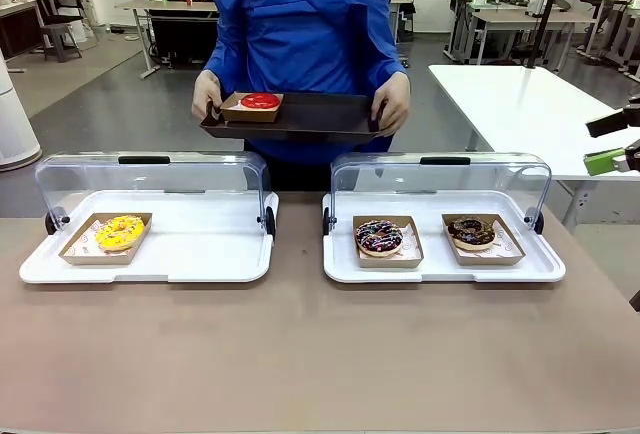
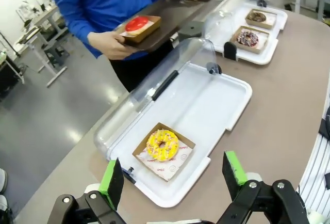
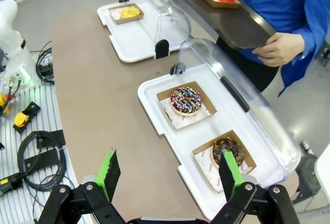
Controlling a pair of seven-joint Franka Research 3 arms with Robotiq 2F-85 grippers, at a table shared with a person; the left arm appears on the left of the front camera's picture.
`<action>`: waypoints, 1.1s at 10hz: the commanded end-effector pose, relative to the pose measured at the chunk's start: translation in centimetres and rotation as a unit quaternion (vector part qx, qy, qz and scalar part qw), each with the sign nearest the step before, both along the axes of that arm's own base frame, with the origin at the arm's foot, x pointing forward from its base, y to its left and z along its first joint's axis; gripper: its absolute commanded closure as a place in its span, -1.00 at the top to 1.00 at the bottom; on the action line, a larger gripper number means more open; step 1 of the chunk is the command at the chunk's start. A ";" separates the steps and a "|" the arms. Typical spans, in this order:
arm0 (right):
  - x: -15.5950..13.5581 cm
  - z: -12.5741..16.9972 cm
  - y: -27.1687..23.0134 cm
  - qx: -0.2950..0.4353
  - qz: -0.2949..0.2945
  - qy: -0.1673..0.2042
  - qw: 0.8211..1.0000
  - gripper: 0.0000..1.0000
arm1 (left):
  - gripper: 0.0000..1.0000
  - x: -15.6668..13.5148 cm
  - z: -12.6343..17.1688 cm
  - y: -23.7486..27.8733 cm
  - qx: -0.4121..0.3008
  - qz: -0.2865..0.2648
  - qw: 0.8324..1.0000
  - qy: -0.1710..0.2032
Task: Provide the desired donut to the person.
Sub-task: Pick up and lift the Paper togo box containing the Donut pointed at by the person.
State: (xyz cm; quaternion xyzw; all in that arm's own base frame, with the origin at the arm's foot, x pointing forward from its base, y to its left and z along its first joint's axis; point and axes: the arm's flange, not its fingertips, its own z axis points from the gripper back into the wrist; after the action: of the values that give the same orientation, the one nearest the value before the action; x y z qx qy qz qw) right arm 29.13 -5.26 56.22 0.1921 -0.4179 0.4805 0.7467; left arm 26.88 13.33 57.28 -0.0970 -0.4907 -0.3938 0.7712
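Brown tabletop (image 1: 300, 354), person (image 1: 300, 34) beyond, grey lab floor (image 1: 110, 104)

blue jacket (image 1: 300, 24), red donut (image 1: 260, 101), dark tray (image 1: 320, 114), yellow sprinkled donut (image 1: 119, 231), chocolate donut with colourful sprinkles (image 1: 379, 237), beige tabletop (image 1: 300, 354)

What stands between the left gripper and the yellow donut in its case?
Nothing visible does. The clear lid is rolled back to the far side, so the yellow donut lies uncovered before the open left gripper.
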 end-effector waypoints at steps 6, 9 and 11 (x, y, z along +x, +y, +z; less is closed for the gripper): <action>0.2 0.0 0.2 0.015 0.006 -0.002 1.000 1.00 | 1.00 -1.7 -4.1 -1.9 -0.018 -0.007 0.997 -0.075; 0.2 0.0 0.2 0.015 0.006 -0.002 1.000 1.00 | 1.00 -0.7 -3.9 -2.2 -0.024 -0.016 0.997 -0.073; 0.2 0.0 0.2 0.015 0.006 -0.002 1.000 1.00 | 1.00 -0.1 -4.0 -2.6 -0.024 -0.035 0.997 -0.062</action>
State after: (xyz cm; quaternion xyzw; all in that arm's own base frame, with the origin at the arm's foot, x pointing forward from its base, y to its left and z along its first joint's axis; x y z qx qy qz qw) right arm 29.13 -5.26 56.22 0.1921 -0.4178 0.4806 0.7467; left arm 28.23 13.12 57.61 -0.1011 -0.5382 -0.4051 0.7321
